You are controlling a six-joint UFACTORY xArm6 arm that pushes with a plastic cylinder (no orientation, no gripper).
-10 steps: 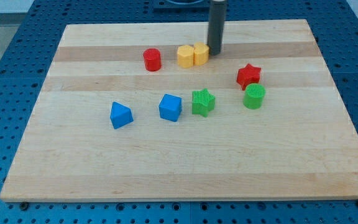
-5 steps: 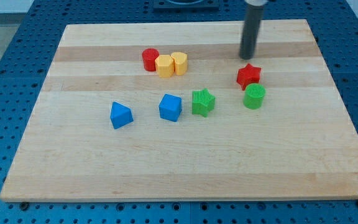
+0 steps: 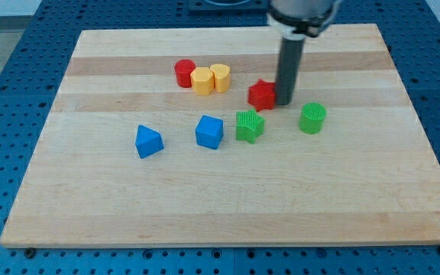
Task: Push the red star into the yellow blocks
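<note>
The red star (image 3: 262, 94) lies near the middle of the wooden board (image 3: 228, 198), just right of and below the yellow blocks. My tip (image 3: 285, 101) touches the star's right side. Two yellow blocks sit side by side, the left one (image 3: 202, 80) a hexagon shape and the right one (image 3: 221, 76) a heart shape. A red cylinder (image 3: 184, 72) touches the left yellow block's left side. A small gap separates the star from the right yellow block.
A green star (image 3: 249, 126) sits just below the red star. A green cylinder (image 3: 312, 118) stands to the right of my tip. A blue cube (image 3: 209, 131) and a blue triangular block (image 3: 148, 141) lie lower left.
The yellow blocks slid left against the red cylinder. My tip then moved right, came beside the red star and pushed it left, away from the green cylinder.
</note>
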